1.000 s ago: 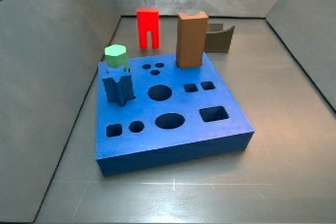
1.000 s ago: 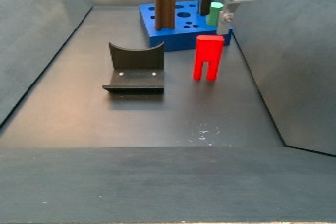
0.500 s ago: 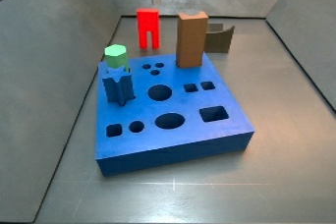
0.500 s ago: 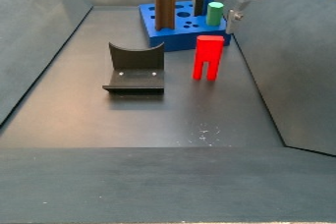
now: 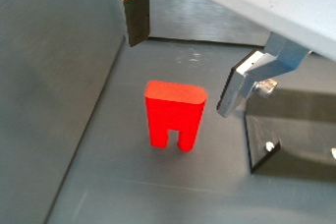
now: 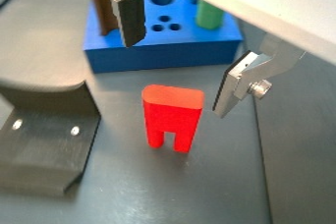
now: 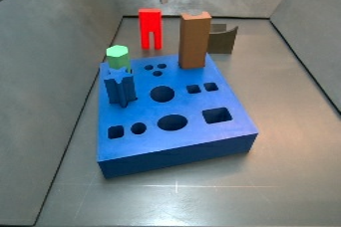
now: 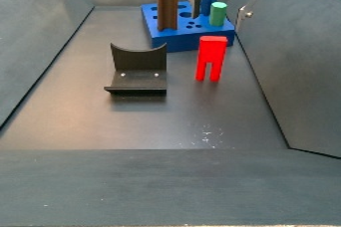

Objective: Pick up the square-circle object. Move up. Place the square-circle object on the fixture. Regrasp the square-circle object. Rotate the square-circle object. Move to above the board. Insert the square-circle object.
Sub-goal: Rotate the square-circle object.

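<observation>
Dark grey flooring carries everything. Nearest in a side view, the fixture (image 8: 135,69) sits empty at nine o'clock of the square-circle object (image 8: 210,59), which stands upright on its two legs, ungrasped. Beyond it lies the board (image 8: 188,27), bearing a brown block (image 8: 168,7) and a green-topped peg (image 8: 217,13). No step looks done yet; pickup comes first. Overhead, the gripper (image 6: 182,49) hangs wide open, empty, pointing down, fingers (image 6: 130,17) straddling the red piece from above.

Pincer (image 6: 180,59) up high, fingers (image 6: 130,17) spread wide, holding nothing.
</observation>
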Motion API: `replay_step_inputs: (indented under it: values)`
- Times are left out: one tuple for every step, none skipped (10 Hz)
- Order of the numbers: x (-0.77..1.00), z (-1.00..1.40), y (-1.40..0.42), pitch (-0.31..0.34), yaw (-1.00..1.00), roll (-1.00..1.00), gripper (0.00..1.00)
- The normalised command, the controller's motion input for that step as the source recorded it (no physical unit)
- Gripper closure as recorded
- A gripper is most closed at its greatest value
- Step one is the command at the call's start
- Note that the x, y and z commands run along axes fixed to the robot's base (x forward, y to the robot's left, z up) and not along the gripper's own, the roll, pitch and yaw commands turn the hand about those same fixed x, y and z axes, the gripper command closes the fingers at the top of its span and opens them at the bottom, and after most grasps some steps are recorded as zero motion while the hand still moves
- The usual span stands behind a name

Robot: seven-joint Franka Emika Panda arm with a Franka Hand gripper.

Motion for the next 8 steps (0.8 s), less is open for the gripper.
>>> replay_step_inputs:
  values:
    - [0.02,-0.02,0.00,0.011,1.00,-0.02,0.00]
    - [0.02,-0.02,0.00,0.012,1.00,-0.03,0.00]
    - [0.02,-0.02,0.00,0.014,1.00,-0.03,0.00]
    - [0.02,-0.02,0.00,0.016,1.00,-0.04,0.00]
    - [0.02,-0.01,0.00,0.019,1.00,-0.04,0.00]
    - [0.02,-0.01,0.00,0.022,1.00,-0.05,0.00]
    - [0.02,-0.01,0.00,0.026,0.89,-0.06,0.00]
    - [0.02,-0.01,0.00,0.026,0.63,-0.06,0.00]
